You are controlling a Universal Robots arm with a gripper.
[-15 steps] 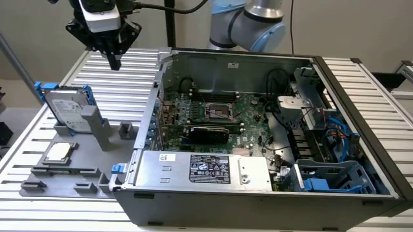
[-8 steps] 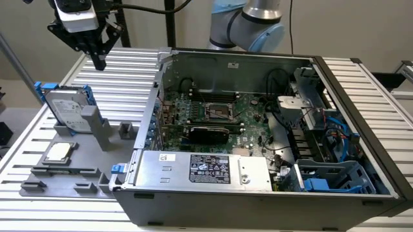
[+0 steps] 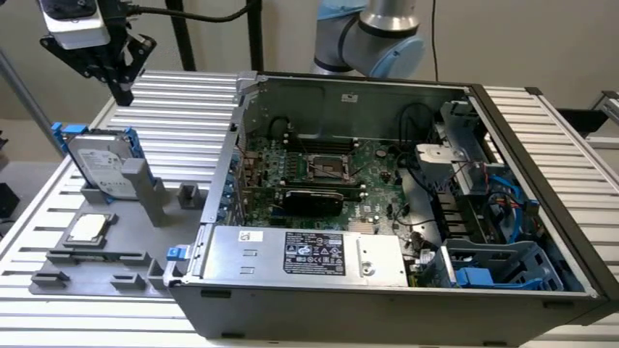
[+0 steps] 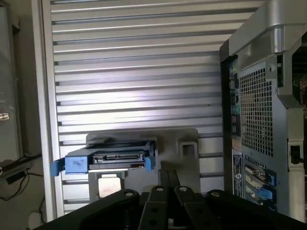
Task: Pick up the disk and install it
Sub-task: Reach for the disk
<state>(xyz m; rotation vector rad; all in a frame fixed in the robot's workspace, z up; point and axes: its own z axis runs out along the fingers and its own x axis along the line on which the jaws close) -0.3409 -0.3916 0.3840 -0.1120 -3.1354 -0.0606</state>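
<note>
My jaws: pressed together, empty. Upright silver-grey metal hard drive (image 3: 101, 165), blue-railed, looks stiff, heavyish, shock-sensitive; I'd pinch its flat faces.

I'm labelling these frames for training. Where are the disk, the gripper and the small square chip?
the disk (image 3: 100, 165): exterior view, on its white label.
the gripper (image 3: 124, 96): exterior view, between its fingertips.
the small square chip (image 3: 87, 227): exterior view, on its silver top.
</note>
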